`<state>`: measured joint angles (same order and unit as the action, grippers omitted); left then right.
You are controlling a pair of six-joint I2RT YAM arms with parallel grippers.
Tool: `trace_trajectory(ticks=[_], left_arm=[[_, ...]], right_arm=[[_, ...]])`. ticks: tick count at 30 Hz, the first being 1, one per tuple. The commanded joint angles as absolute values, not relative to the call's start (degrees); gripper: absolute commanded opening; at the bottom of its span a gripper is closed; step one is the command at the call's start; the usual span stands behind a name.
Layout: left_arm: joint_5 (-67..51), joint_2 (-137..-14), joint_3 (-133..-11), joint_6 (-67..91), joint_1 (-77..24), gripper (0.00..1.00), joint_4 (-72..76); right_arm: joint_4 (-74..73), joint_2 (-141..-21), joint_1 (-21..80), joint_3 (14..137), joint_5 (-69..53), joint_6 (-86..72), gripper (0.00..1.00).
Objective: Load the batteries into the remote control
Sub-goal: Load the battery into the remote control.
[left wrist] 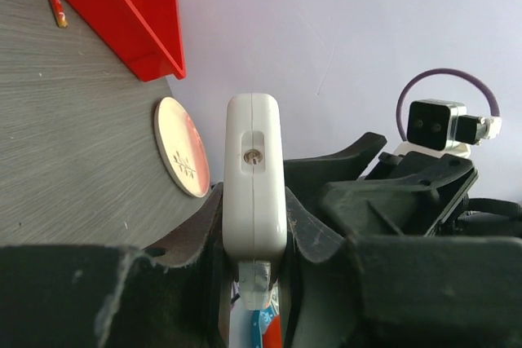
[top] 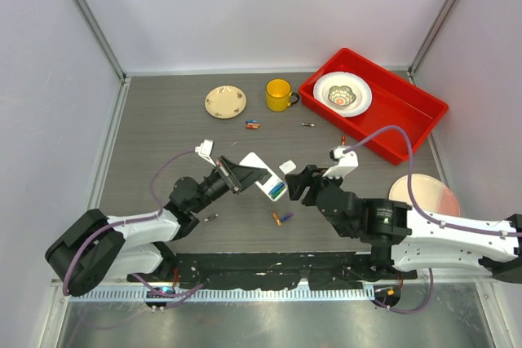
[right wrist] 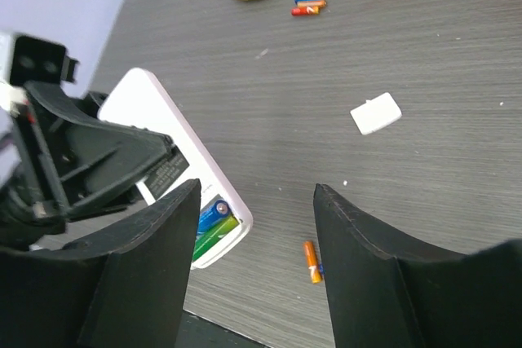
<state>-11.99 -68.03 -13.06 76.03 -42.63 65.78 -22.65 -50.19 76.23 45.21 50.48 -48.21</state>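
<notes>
Fingers of left gripper pinch remote control edgewise, arm angled inward; right gripper beside its battery end, fingers spread.

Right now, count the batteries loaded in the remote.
2: a blue battery and a green battery beside it, in the remote's open end. The right gripper covers part, so more may hide.

Your slim white rectangular remote control is smooth, faintly glossy plastic; the grey wood-grain table looks matt. The red tray is glossy plastic, and the fingers of the right end effector are matt black.
</notes>
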Motion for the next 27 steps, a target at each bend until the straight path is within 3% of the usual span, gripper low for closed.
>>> trace_trajectory(ticks=[1, 6, 9, 17, 27], left_arm=[[-8.8, -66.4, -12.2, 74.8, -42.5, 0.00, 69.3], [-4.4, -65.9, -11.8, 75.0, -42.4, 0.00, 71.7], [-3.1, -65.7, -11.9, 74.9, -42.4, 0.00, 73.5], [-2.9, -65.3, -11.9, 74.5, -42.4, 0.00, 74.4], [-2.5, -64.4, -11.6, 74.3, -42.4, 0.00, 74.1]], right_arm=[[-16.5, -43.5, 72.0, 43.0, 49.5, -50.1, 0.64], [-10.9, -43.8, 63.4, 39.7, 29.2, -55.5, 0.67], [-4.1, -43.6, 61.4, 36.1, 23.7, -57.5, 0.67], [8.3, -44.4, 57.6, 30.7, 14.7, -61.0, 0.70], [10.7, -45.9, 56.0, 29.6, 12.5, -62.0, 0.69]])
